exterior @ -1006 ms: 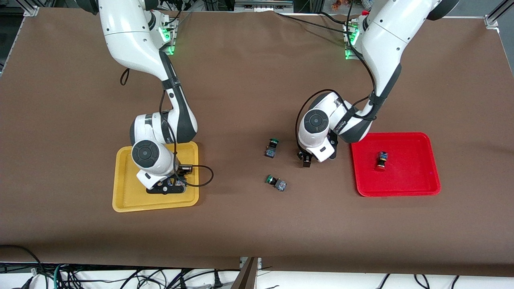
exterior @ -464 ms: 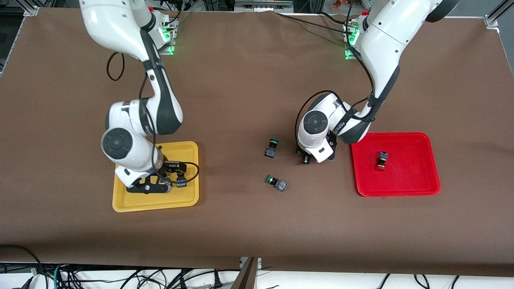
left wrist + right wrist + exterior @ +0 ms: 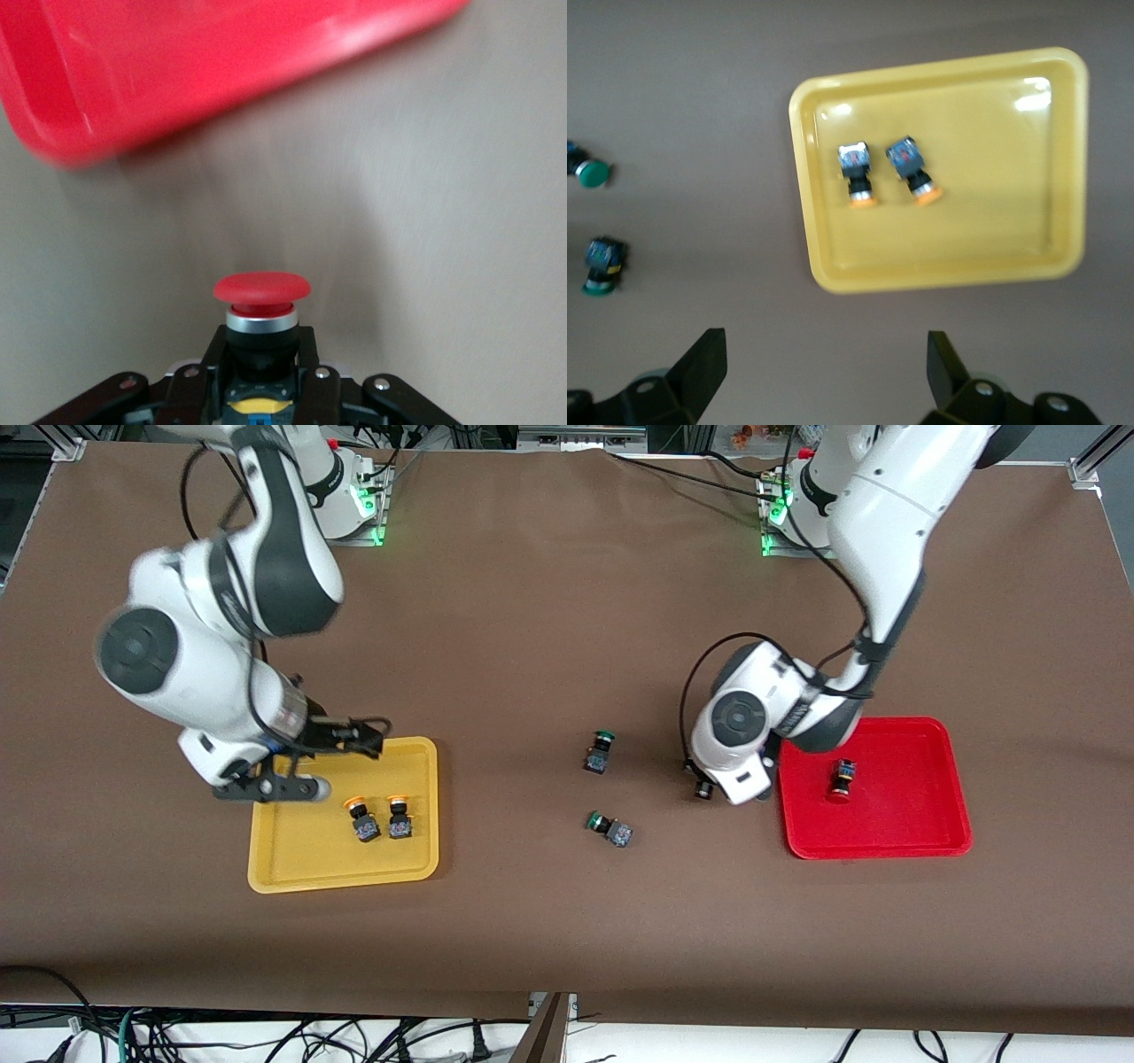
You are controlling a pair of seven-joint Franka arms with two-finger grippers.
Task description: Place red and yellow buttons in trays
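Note:
My left gripper is shut on a red button, low over the table beside the red tray; the tray's rim shows in the left wrist view. A second red button lies in the red tray. My right gripper is open and empty, raised over the edge of the yellow tray. Two yellow buttons lie side by side in that tray. They also show in the right wrist view, on the yellow tray, with the open gripper above.
Two green-capped buttons lie on the brown table between the trays; they also show in the right wrist view. The arm bases with green lights stand along the table's back edge.
My right gripper has let go of a yellow button in the yellow tray and risen away toward its own end. My left gripper has moved with the red button toward the red tray.

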